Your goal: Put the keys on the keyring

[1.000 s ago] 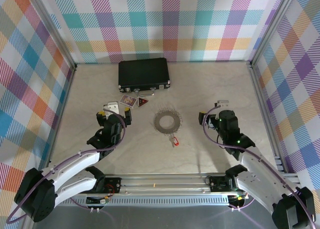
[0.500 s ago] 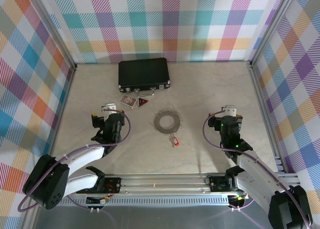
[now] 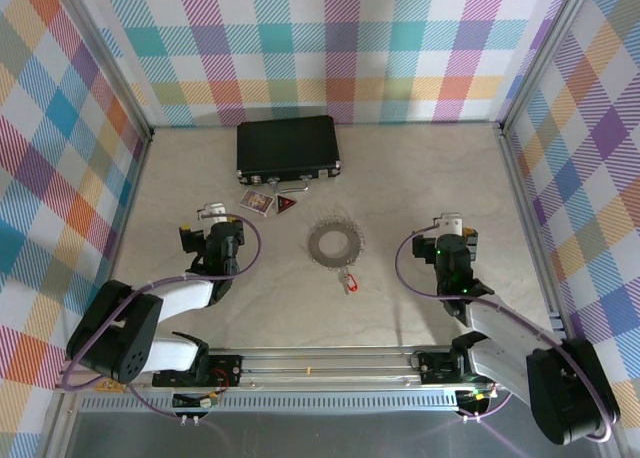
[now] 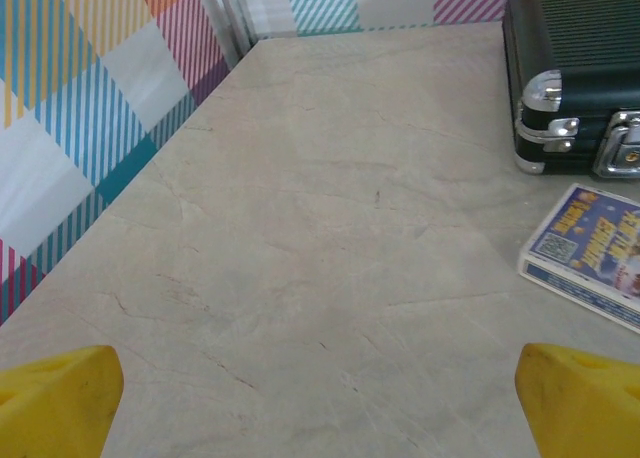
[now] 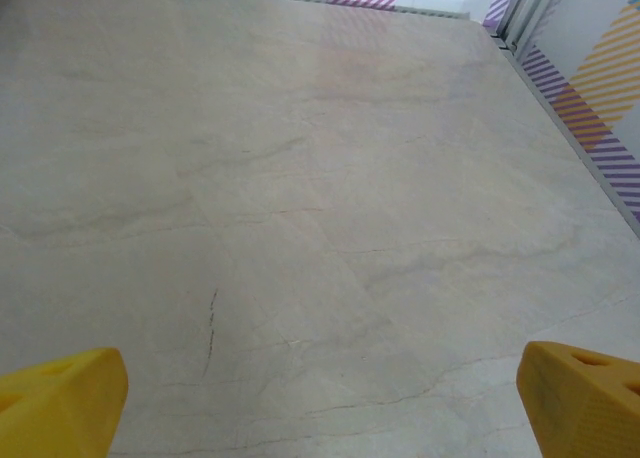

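2 task items lie on the table, neither of them held. The keys, a tiny silver key on a small red tag, rest just beside the near edge of the keyring, mid-table between the arms.

Left gripper: jaws wide apart, empty, facing the black case. Right gripper: jaws wide apart, empty, over bare table.

Assessment: the keys look light, rigid and flat-lying, so they will likely skate on the smooth surface. The red tag offers the best purchase. The keyring appears loose, and its wide, flat band looks hard to pinch. Steady its rim with 1 gripper while the other presents the key.
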Robot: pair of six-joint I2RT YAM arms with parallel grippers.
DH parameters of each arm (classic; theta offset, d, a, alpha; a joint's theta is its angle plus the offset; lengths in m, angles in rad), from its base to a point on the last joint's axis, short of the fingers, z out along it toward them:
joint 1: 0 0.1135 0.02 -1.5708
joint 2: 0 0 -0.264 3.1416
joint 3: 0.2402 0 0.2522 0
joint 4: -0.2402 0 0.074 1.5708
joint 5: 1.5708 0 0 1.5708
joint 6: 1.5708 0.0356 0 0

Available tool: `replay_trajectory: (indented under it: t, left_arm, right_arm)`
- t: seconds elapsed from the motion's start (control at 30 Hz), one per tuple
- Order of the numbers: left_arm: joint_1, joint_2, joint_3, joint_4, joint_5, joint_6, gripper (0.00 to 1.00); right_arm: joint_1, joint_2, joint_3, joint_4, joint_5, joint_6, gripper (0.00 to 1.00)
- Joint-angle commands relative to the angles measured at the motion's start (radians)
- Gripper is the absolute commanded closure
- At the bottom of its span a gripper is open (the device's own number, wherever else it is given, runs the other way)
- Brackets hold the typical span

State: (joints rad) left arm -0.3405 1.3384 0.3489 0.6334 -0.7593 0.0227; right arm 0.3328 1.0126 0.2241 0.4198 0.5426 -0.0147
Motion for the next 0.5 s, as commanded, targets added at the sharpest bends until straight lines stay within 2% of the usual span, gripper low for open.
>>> replay_trajectory:
  t: [0.0, 0.23, 0.3, 0.37, 0.47]
  left_arm:
    - [0.03, 0.045, 0.017, 0.125, 0.033, 0.018, 0.0]
    - [0.057, 0.108, 0.038, 0.194, 0.074, 0.045, 0.0]
    - [0.065, 0.14, 0.013, 0.279, 0.085, 0.056, 0.0]
    - [0.07, 0.173, -0.009, 0.362, 0.073, 0.058, 0.0]
    - [0.076, 0.187, -0.007, 0.371, 0.084, 0.054, 0.0]
  right_arm:
    - [-0.007, 0.072, 0.015, 0.158, 0.024, -0.055, 0.01]
    - [-0.028, 0.224, 0.049, 0.332, 0.009, -0.074, 0.01]
    - [-0.047, 0.265, 0.066, 0.363, -0.008, -0.067, 0.01]
    - [-0.076, 0.29, 0.085, 0.361, -0.049, -0.039, 0.01]
    - [-0.111, 0.307, 0.106, 0.349, -0.083, -0.015, 0.01]
